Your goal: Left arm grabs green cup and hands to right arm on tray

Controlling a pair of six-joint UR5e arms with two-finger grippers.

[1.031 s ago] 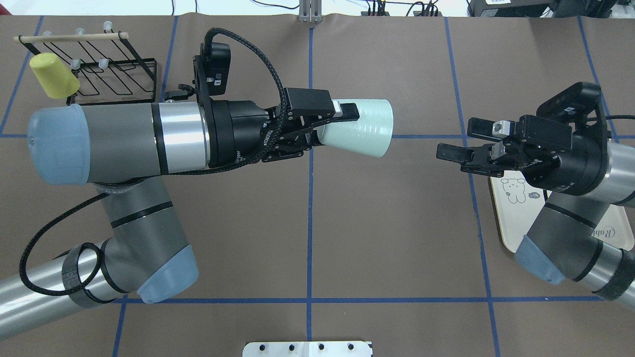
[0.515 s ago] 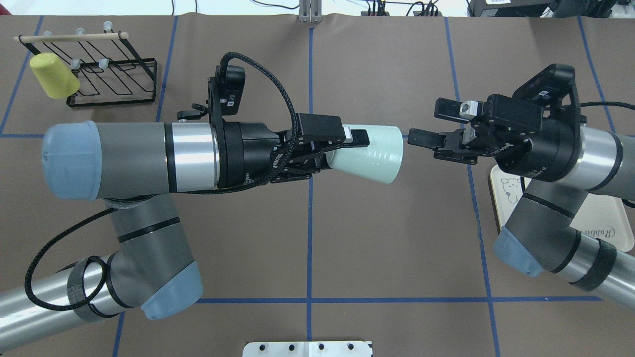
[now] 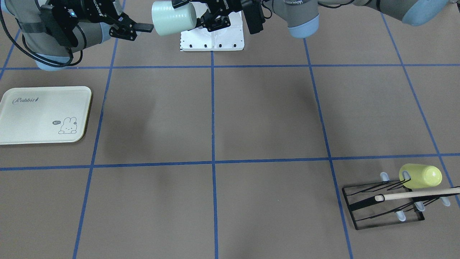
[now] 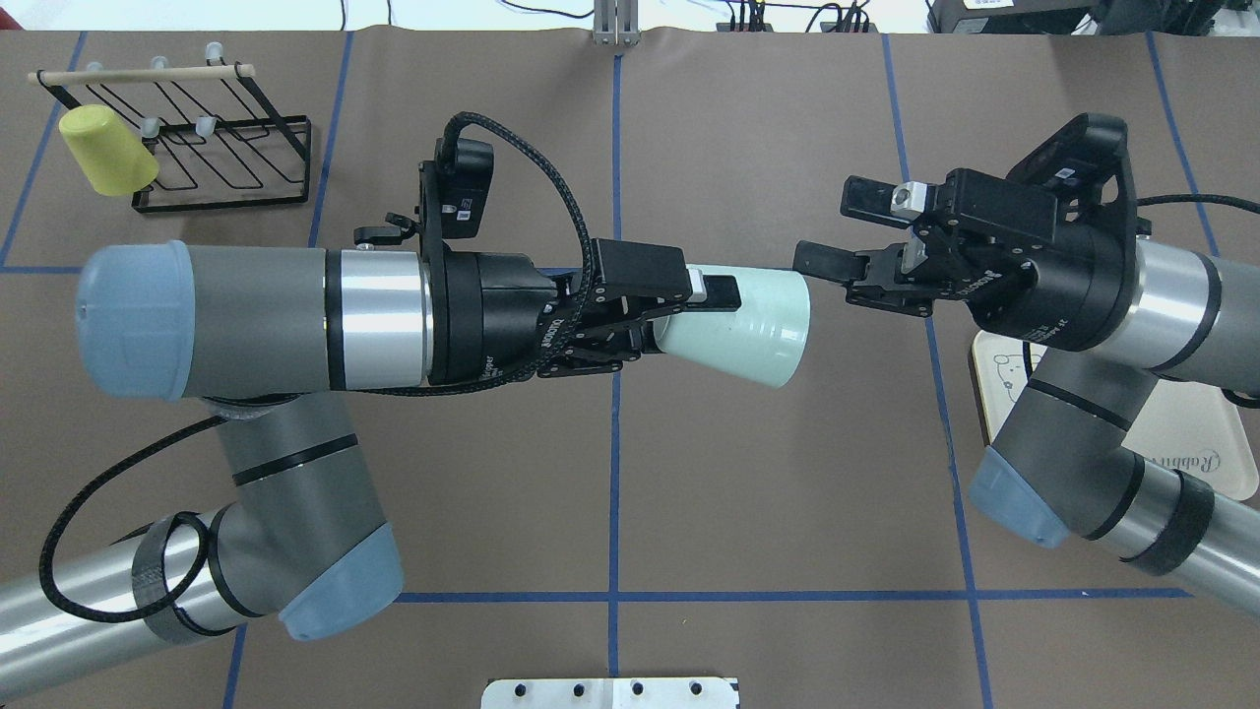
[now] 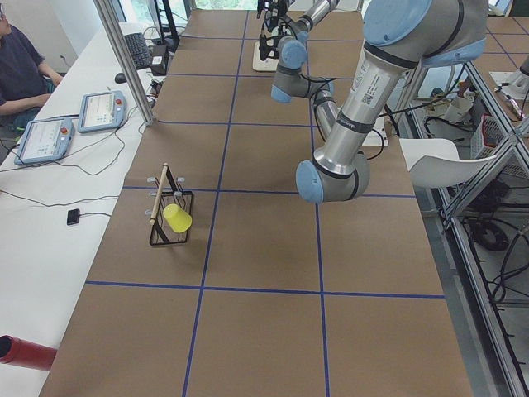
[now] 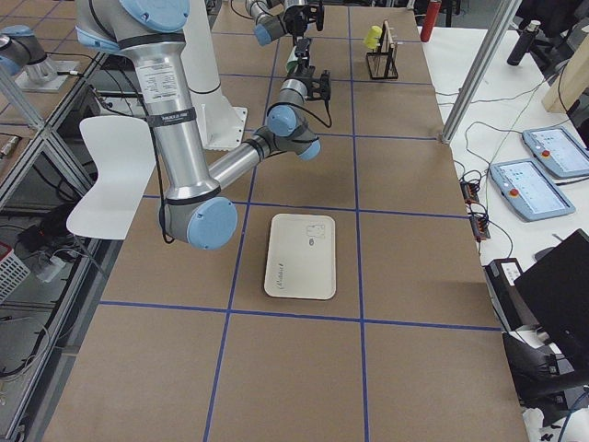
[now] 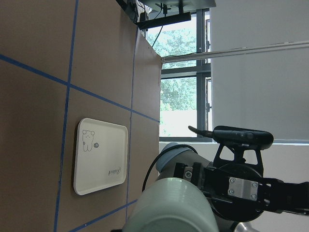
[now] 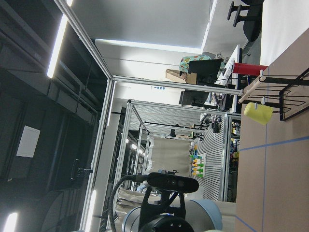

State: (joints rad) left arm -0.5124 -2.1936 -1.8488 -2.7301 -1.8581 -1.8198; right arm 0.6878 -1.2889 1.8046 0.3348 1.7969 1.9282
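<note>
The pale mint-green cup (image 4: 748, 320) lies on its side in mid-air over the table's middle, its wide mouth facing right. My left gripper (image 4: 689, 315) is shut on its base end; it also shows in the front-facing view (image 3: 203, 16) with the cup (image 3: 172, 13). My right gripper (image 4: 832, 228) is open and empty, just right of the cup's mouth. Its lower fingertip is close to the rim; I cannot tell if they touch. The cream tray (image 4: 1216, 433) lies on the table at the right, partly hidden under the right arm. It shows whole in the front-facing view (image 3: 36, 115).
A black wire rack (image 4: 221, 138) stands at the far left with a yellow-green cup (image 4: 106, 150) hung on it. A white mounting plate (image 4: 610, 692) sits at the near middle edge. Blue tape lines grid the brown table.
The right gripper has moved left and farther back, up to the cup's mouth. The left arm has carried the cup a little right and nearer. The left gripper's grip is unchanged.
</note>
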